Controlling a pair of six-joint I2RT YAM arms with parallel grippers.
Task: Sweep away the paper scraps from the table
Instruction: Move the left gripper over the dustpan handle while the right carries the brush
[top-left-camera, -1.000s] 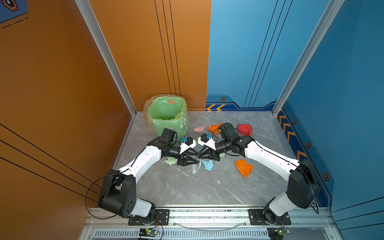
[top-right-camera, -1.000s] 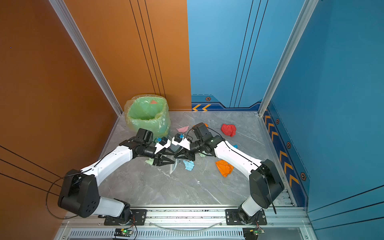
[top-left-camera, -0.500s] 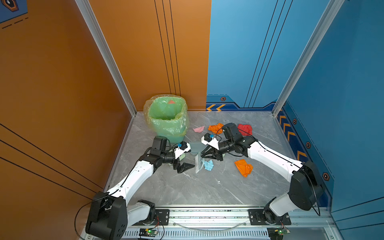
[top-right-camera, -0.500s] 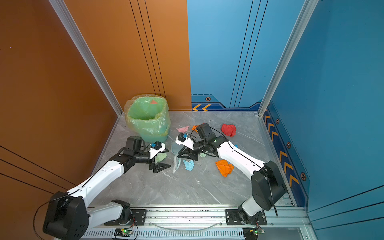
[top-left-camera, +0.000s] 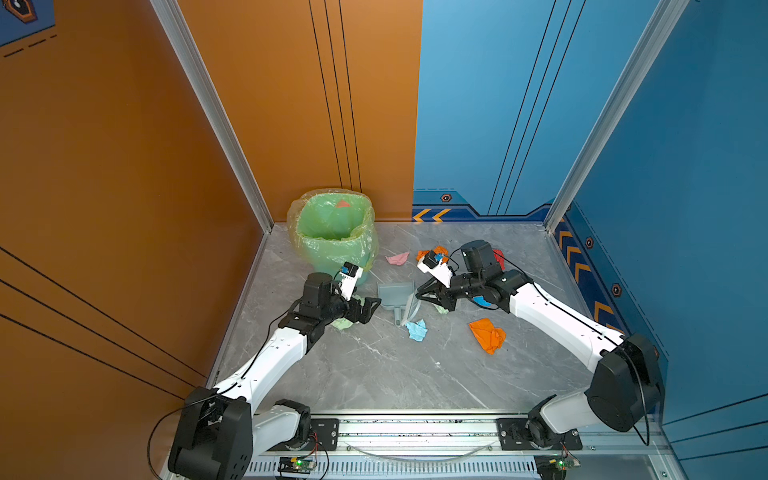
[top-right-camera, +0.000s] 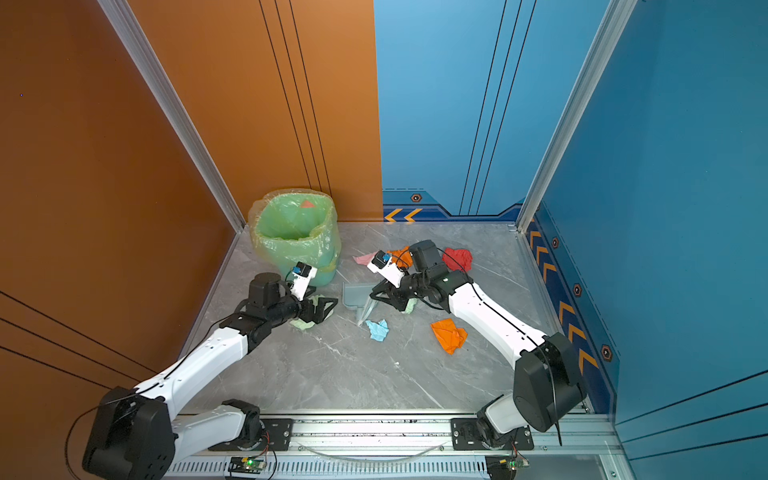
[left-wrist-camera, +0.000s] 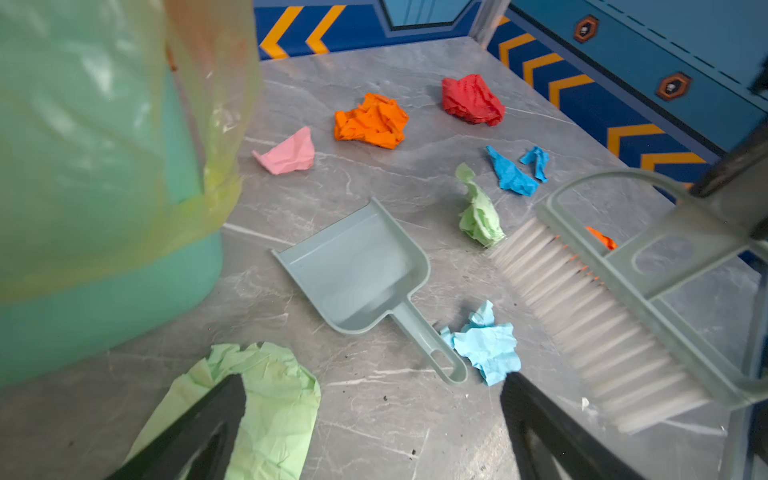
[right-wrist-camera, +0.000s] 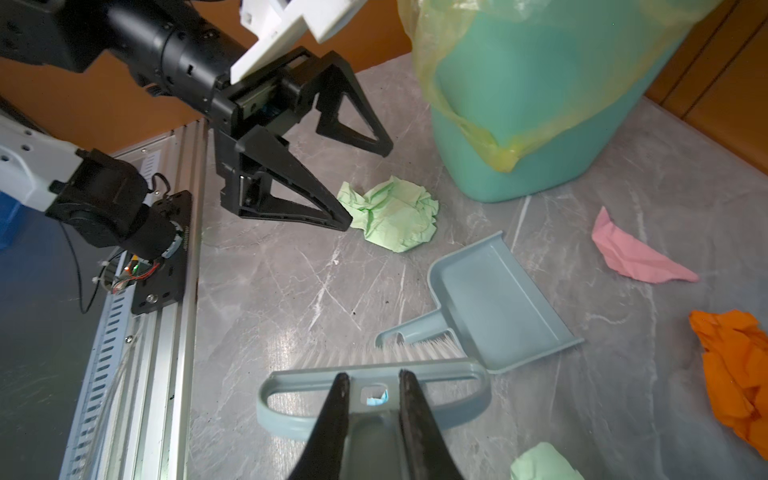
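Paper scraps lie across the grey table (top-left-camera: 374, 374): pale green (left-wrist-camera: 266, 399), light blue (top-left-camera: 417, 330), orange (top-left-camera: 487, 334), pink (left-wrist-camera: 289, 153), red (left-wrist-camera: 471, 99) and bright blue (left-wrist-camera: 511, 174). My left gripper (left-wrist-camera: 374, 380) hangs open and empty over the table, one finger above the pale green wad (right-wrist-camera: 395, 216), just short of the dustpan's handle. The grey-blue dustpan (top-left-camera: 395, 293) lies flat and free. My right gripper (right-wrist-camera: 374, 376) is shut on the brush (left-wrist-camera: 602, 316) handle, and the bristles hang above the table beside the dustpan (right-wrist-camera: 498, 299).
The green bag-lined bin (top-left-camera: 332, 232) stands at the back left, close behind my left gripper (top-left-camera: 371, 309). A second orange wad (left-wrist-camera: 372, 120) lies behind the dustpan, and a second pale green wad (left-wrist-camera: 478, 216) to the right of it. Walls close three sides, and an aluminium rail (top-left-camera: 415, 428) runs along the front.
My left gripper opened wider and pulled back left, away from the right gripper. The dustpan now lies free between the two. The right gripper kept hold of the brush.
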